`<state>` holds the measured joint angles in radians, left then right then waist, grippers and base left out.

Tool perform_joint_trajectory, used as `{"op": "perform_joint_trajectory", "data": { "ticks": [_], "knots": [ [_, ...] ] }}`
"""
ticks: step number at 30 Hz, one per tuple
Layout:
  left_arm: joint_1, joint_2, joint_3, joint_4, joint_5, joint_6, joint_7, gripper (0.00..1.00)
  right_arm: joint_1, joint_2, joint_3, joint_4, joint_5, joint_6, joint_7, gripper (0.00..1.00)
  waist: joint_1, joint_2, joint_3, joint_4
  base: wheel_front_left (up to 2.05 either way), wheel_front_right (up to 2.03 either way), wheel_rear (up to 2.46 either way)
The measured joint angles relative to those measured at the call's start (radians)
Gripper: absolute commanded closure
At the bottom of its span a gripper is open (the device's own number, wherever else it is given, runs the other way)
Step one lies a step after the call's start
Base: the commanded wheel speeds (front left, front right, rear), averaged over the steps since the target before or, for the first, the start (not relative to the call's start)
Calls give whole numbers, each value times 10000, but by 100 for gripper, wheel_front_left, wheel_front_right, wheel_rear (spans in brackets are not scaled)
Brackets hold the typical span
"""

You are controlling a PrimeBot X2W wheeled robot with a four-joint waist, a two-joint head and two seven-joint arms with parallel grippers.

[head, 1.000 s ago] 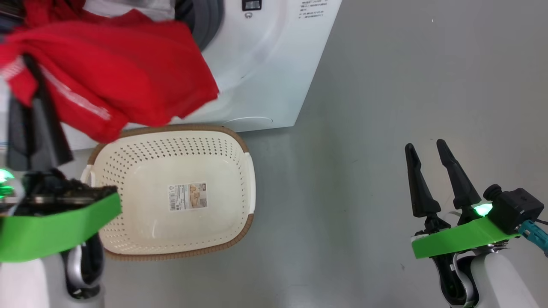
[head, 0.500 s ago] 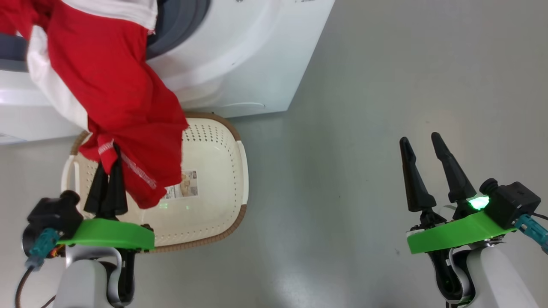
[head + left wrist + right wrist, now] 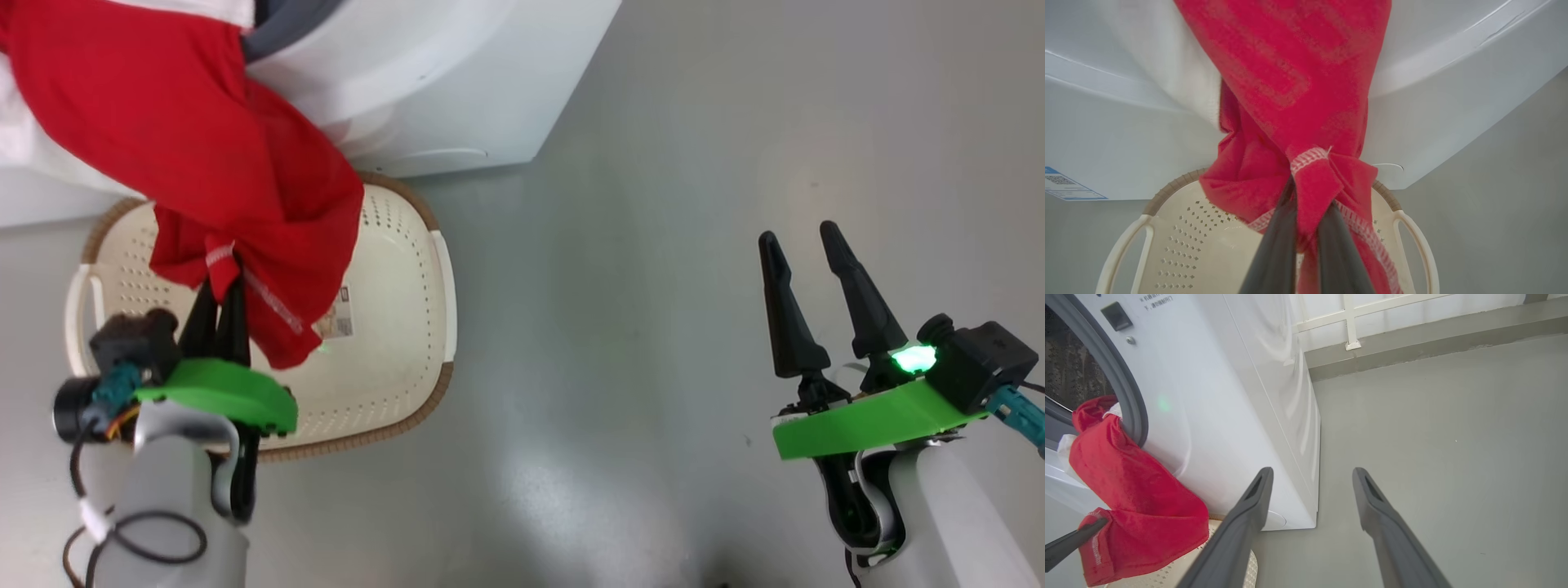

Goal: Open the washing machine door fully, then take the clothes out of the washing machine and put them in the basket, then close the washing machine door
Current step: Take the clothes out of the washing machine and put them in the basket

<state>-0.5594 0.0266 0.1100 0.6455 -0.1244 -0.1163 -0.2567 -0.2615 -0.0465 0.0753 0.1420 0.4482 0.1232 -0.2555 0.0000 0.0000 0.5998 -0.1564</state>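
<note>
The red clothes (image 3: 180, 147) hang from the drum opening of the white washing machine (image 3: 457, 90) down over the cream basket (image 3: 392, 359) on the floor below. My left gripper (image 3: 219, 273) is shut on a trimmed fold of the clothes (image 3: 1310, 179), above the basket (image 3: 1180, 241). At the lower right, away from the machine, my right gripper (image 3: 804, 237) stands open over bare floor with nothing between its fingers (image 3: 1310, 473). The right wrist view shows the clothes (image 3: 1135, 498) trailing out past the grey gasket (image 3: 1122, 392). The washing machine door is out of view.
Grey floor (image 3: 653, 245) stretches to the right of the machine and basket. A low wall base with white railing (image 3: 1355, 322) runs behind the machine in the right wrist view.
My left gripper has pulled the clothes down out of the drum to above the basket. The head camera has tilted, shifting the whole picture. The right gripper has stayed open.
</note>
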Motion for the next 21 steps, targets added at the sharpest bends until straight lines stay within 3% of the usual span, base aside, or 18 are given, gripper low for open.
{"op": "perform_joint_trajectory", "data": {
  "ticks": [14, 15, 16, 17, 18, 20, 21],
  "knots": [
    [-1529, 215, 19, 1969, 546, -75, 0, 100, -579, 0, 29, -148, 272, 0, 0, 0, 0, 0, 1116, -219, 0, 0, 0],
    [-1599, 217, 19, 2019, 546, -77, 0, 87, -616, 0, 29, -159, 272, 0, 0, 0, 0, 0, 1177, -229, 0, 0, 0],
    [-1662, 219, 25, 2036, 546, -77, 0, 64, -643, 0, 25, -163, 270, 0, 0, 0, 0, 0, 1236, -236, 0, 0, 0],
    [-1719, 219, 40, 2042, 546, -77, 0, 50, -686, 0, 19, -163, 270, 0, 0, 0, 0, 0, 1289, -238, 0, 0, 0],
    [-1787, 217, 54, 2048, 546, -75, 0, 25, -713, -2, 13, -180, 270, 0, 0, 0, 0, 0, 1336, -238, 0, 0, 0],
    [-1869, 215, 77, 2034, 546, -75, 0, 4, -712, 0, 2, -192, 270, 0, 0, 0, 0, 0, 1397, -217, 0, 0, 0],
    [-1875, 207, 79, 2033, 546, -75, 0, 0, -712, -2, -12, -192, 270, 0, 0, 0, 0, 0, 1407, -197, 0, 0, 0]
  ]
}}
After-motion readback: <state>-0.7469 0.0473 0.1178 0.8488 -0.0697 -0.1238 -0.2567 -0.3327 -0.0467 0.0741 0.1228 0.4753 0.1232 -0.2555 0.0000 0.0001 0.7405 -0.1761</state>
